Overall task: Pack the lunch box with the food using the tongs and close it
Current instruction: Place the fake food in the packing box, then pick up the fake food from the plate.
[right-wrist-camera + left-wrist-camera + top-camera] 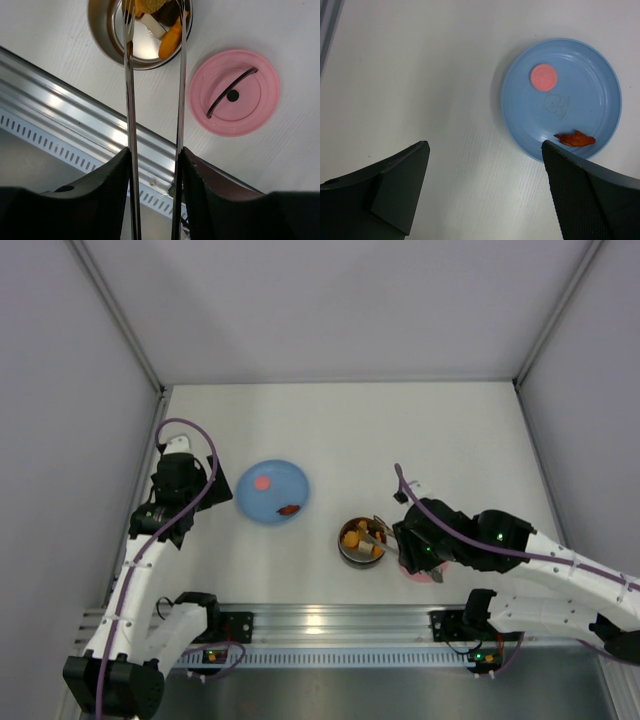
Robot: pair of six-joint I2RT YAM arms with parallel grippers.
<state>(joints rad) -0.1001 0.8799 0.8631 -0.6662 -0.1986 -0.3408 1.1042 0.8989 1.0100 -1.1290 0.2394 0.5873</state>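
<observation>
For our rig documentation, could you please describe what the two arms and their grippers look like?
Both the left arm and right arm have white links and black joints, each trailed by a purple cable. Small green lights glow on the right arm. The left gripper and right gripper have broad black fingers.

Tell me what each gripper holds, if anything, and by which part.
The right gripper holds the tongs by both slim arms, pressed between its fingers. The left gripper holds nothing.
</observation>
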